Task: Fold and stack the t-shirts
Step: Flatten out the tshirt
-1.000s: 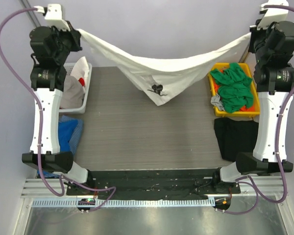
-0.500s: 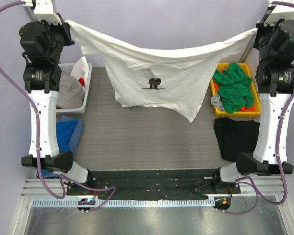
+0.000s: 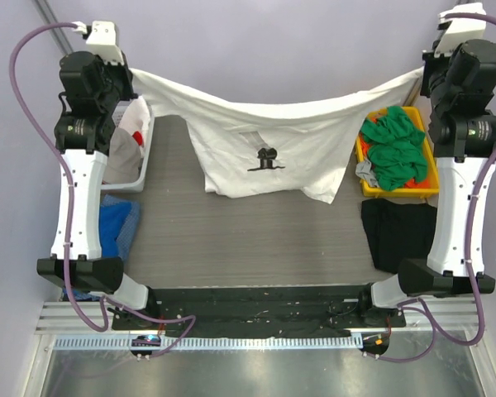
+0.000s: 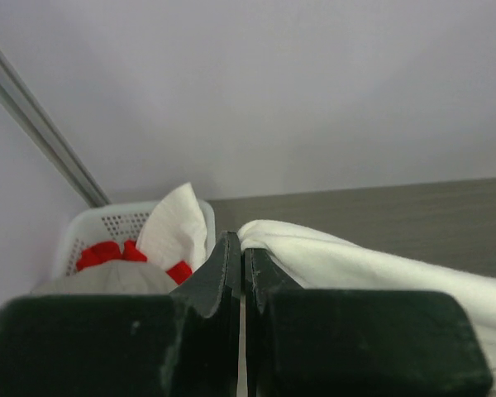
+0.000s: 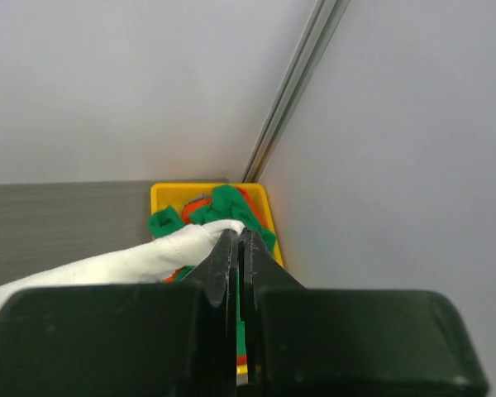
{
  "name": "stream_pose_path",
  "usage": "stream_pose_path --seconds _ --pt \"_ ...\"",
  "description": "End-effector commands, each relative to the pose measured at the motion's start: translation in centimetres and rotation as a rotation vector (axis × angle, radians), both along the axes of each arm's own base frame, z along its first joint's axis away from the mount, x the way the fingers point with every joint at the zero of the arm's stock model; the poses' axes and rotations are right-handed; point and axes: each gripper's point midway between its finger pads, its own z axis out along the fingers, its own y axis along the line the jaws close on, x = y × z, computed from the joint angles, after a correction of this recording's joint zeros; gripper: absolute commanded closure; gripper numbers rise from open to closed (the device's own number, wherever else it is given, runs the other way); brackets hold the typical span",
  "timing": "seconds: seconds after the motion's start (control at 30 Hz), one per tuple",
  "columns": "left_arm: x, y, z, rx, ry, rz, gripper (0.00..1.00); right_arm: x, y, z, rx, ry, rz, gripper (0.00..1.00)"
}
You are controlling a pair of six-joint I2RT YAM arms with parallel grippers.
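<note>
Over the grey wood-grain table [image 3: 231,240], the soft white t-shirt with a small black print [image 3: 264,141] now hangs spread open, no longer bunched. My left gripper [image 4: 240,244] and right gripper [image 5: 236,240] are clamped on its upper corners. I judge it ready to lay flat.

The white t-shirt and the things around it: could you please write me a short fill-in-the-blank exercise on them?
1. The white t-shirt hangs between the left gripper and the right gripper, both ____ on it.
2. The small print on it is ____.
3. The green shirts lie in a ____ tray.
4. The black shirt lies on the table at the robot's ____ side.
Missing words: shut; black; yellow; right.
</note>
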Motion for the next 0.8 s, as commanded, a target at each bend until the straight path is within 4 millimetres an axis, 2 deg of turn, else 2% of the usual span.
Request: stream_pose_path --seconds 0.0,0.07,0.13,0.2,0.23,0.33,0.37,0.4,0.47,0.53,0.57,0.6,0.63,0.67,0.77 --pt "-0.4 1.2 -1.9 0.061 0.06 0.042 1.0 0.4 -0.2 -3.5 0.012 0.135 0.001 0.99" --pt "0.3 1.6 -2.7 0.072 0.09 0.062 1.0 1.2 -0.5 -4.8 0.01 0.183 -0.013 0.99" --pt "0.7 2.1 -2.8 0.07 0.1 0.096 1.0 1.9 -0.7 -5.3 0.013 0.2 -0.022 0.99" --pt "1.1 2.4 -2.2 0.06 0.077 0.116 1.0 2.1 -1.0 -4.3 0.014 0.172 -0.039 0.99" --pt "1.2 2.5 -1.3 0.058 0.058 0.124 1.0 2.7 -1.2 -4.6 0.012 0.18 -0.045 0.99" --pt "2.2 2.9 -0.8 0.047 0.056 0.148 1.0 3.2 -1.5 -3.1 -0.001 0.141 -0.061 0.99" --pt "1.9 2.9 0.9 0.039 0.026 0.149 1.0 3.9 -1.6 -3.2 -0.004 0.145 -0.064 0.99" --pt "2.4 2.7 0.9 0.033 0.027 0.145 1.0 3.7 -1.8 -2.2 -0.013 0.119 -0.071 0.99" --pt "2.0 2.0 3.2 0.016 -0.029 0.108 1.0 3.8 -1.9 -1.4 -0.017 0.098 -0.076 0.99" --pt "1.4 1.0 4.6 -0.012 -0.064 0.053 1.0 3.5 -1.9 -0.4 -0.022 0.063 -0.079 0.99" --pt "0.9 -1.0 5.2 -0.017 -0.083 -0.063 1.0 3.4 -1.9 -0.2 -0.02 0.053 -0.078 0.99" --pt "0.4 -2.2 5.5 -0.018 -0.093 -0.125 1.0 3.0 -1.8 0.3 -0.02 0.03 -0.075 0.99" --pt "-1.1 -3.1 6.7 -0.035 -0.124 -0.176 1.0 2.9 -1.7 0.5 -0.02 0.019 -0.068 0.99" --pt "-1.6 -4.6 6.4 -0.05 -0.121 -0.262 1.0 2.8 -1.6 0.5 -0.02 0.012 -0.066 0.99" --pt "-4.3 -6.9 6.8 -0.077 -0.126 -0.374 1.0 2.5 -1.7 0.4 -0.025 0.0 -0.072 0.99"
